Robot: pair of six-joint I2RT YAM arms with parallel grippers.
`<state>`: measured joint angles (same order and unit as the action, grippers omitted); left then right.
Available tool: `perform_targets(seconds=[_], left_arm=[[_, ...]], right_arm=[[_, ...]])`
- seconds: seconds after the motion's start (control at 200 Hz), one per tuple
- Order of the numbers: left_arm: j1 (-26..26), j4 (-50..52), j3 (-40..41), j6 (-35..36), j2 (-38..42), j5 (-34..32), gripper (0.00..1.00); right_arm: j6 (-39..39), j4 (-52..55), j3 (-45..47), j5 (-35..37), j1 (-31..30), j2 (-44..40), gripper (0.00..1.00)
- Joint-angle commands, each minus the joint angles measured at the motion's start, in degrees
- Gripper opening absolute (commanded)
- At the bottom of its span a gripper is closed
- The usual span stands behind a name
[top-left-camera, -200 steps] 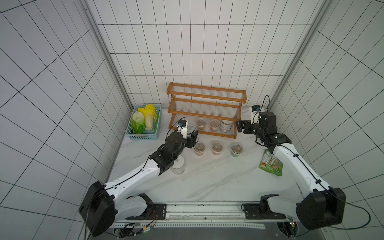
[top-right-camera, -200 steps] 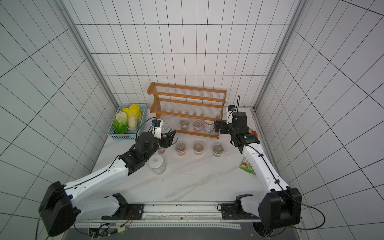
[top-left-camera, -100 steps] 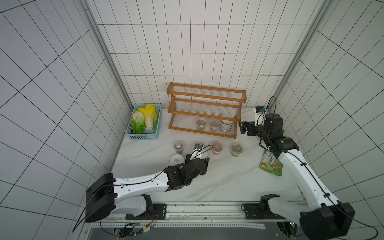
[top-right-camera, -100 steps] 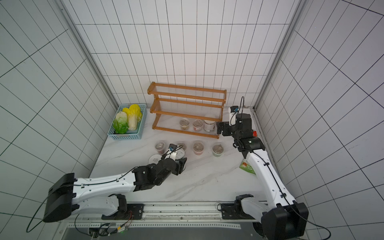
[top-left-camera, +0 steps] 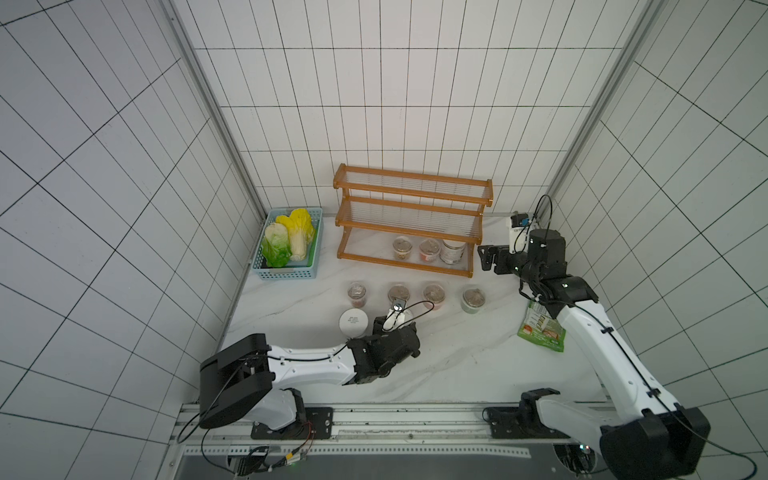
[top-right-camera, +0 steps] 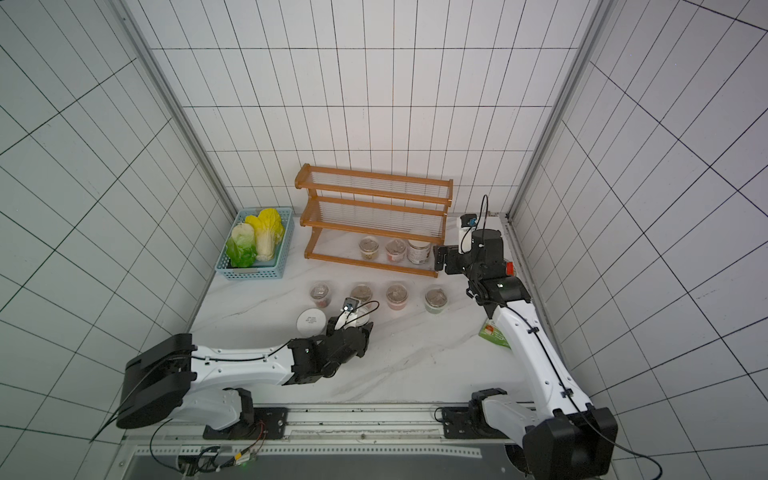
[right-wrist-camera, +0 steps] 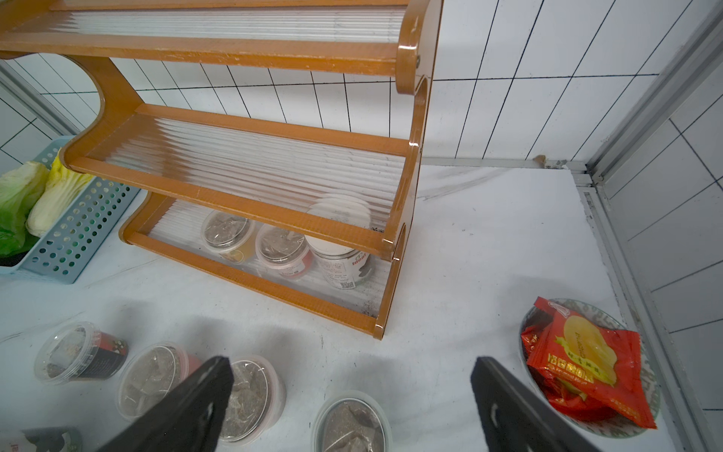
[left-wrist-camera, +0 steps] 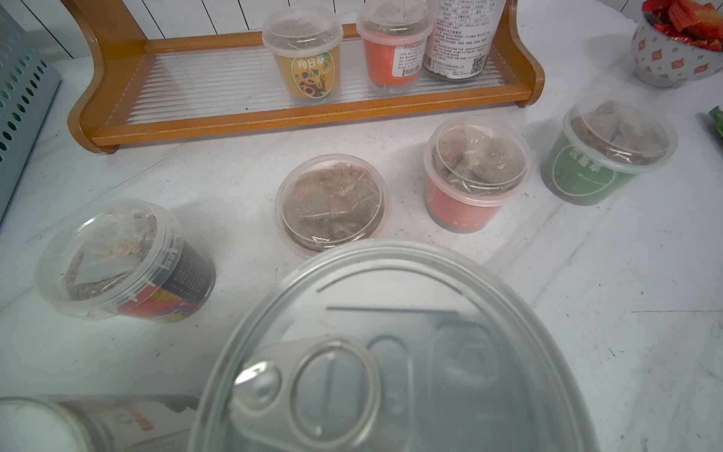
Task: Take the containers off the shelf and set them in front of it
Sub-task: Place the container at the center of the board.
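Note:
The shelf [top-left-camera: 411,220] stands at the back; its bottom tier holds two clear-lidded cups [top-left-camera: 402,247] [top-left-camera: 429,249] and a white-lidded jar [top-left-camera: 452,250]. Several lidded cups [top-left-camera: 433,294] stand in a row on the table in front of it. Nearer, a white-lidded jar [top-left-camera: 353,322] stands beside my left gripper [top-left-camera: 402,323], which is low over the table and shut on a silver tin [left-wrist-camera: 391,352] with a pull tab and a clear lid. The tin hides its fingers. My right gripper [right-wrist-camera: 352,364] hangs open by the shelf's right end, above the row's right cups.
A light-blue basket [top-left-camera: 286,272] of cabbages sits left of the shelf. A green snack bag [top-left-camera: 540,330] lies under my right arm. A bowl [right-wrist-camera: 641,426] of red packets stands right of the shelf, near the right wall.
My left arm has drawn back from the shelf's bottom tier to the table in front, low, with the tin. My right arm has shifted slightly right and stays open.

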<state>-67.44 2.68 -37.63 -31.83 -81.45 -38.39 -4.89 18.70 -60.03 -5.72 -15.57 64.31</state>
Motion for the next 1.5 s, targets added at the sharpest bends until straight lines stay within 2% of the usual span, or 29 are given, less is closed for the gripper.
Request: perform_targets(seconds=[0.0,0.38,0.52,0.675,0.745,0.805,0.865,0.97,1.174,1.299,1.494], left_arm=[[-0.22,-2.96,0.27,-1.6,-2.14,-0.83,0.73],[-0.19,0.89,-1.14,-1.28,-1.96,-1.96,0.92],[-0.21,6.76,-3.58,-0.36,2.93,-2.29,0.98],[-0.14,15.65,-8.32,2.12,10.59,-2.06,0.98],[0.0,16.11,-9.22,4.61,13.82,-2.39,0.98],[2.39,13.77,-8.93,8.33,15.87,0.13,0.99],[9.15,13.07,-9.31,8.91,16.29,7.68,0.99],[20.03,10.43,-10.78,12.31,12.36,19.35,0.98],[32.55,2.36,-18.05,21.58,-2.06,35.87,0.98],[36.37,0.4,-23.9,24.71,-11.7,38.02,0.98],[37.92,-9.04,-29.24,27.02,-22.92,40.19,0.98]], right_arm=[[0.4,-0.76,1.48,0.44,0.55,-1.03,0.99],[0.3,-1.35,2.55,0.27,0.61,-1.65,0.99],[0.22,-1.21,2.56,0.26,0.65,-1.99,0.99],[0.16,-0.73,2.08,0.18,0.63,-2.44,0.99],[0.23,-0.57,1.98,0.18,0.63,-2.69,0.99],[0.12,-0.48,1.93,0.1,0.63,-2.75,0.99],[-0.02,-0.44,1.85,-0.21,0.63,-2.71,0.99],[-0.04,-0.34,1.67,-0.56,0.68,-2.7,0.99],[0.05,-0.43,1.67,-0.7,0.64,-2.26,0.99],[0.23,-0.69,2.24,-0.26,0.63,-2.18,0.99],[0.75,-1.25,2.38,-0.35,0.63,-1.32,0.99]])
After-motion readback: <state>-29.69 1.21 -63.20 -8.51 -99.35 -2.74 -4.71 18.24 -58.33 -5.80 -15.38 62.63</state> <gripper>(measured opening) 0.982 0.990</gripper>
